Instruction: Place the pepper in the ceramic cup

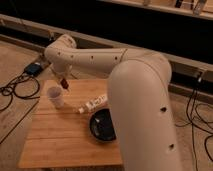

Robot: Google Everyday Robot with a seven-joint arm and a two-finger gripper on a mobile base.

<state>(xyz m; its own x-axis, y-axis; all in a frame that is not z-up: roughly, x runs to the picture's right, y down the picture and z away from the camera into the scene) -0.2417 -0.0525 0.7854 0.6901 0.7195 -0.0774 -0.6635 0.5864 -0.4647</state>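
— Since the bulky white arm (140,100) fills the near right, what lies in front of it?

— The wooden table (55,140), with the black bowl (102,126) at its near right, partly behind the arm's shell. Just beyond the bowl lies a white tube (93,104) with markings, set slantwise, its left end lower in the picture.

— And the ceramic cup (55,97)?

— It stands upright near the table's far left corner, mouth up, apart from the tube's left end.

— Where is the pepper (64,85)?

— Off the table, in the air by the cup's right rim and a little above it. Its long axis is steep, nearly upright, with the lower tip pointing down toward the tabletop and slanting slightly to the picture's right. Whether that tip hangs over the cup's mouth or just outside the rim, I cannot tell.

— What holds it?

— The gripper (63,82), which reaches down from the arm's far end above the cup's right side. It is pinched on the pepper's upper part and touches neither the cup nor the table.

— Farther back?

— On the floor to the left, dark cables (12,92) and a small blue box (34,68).
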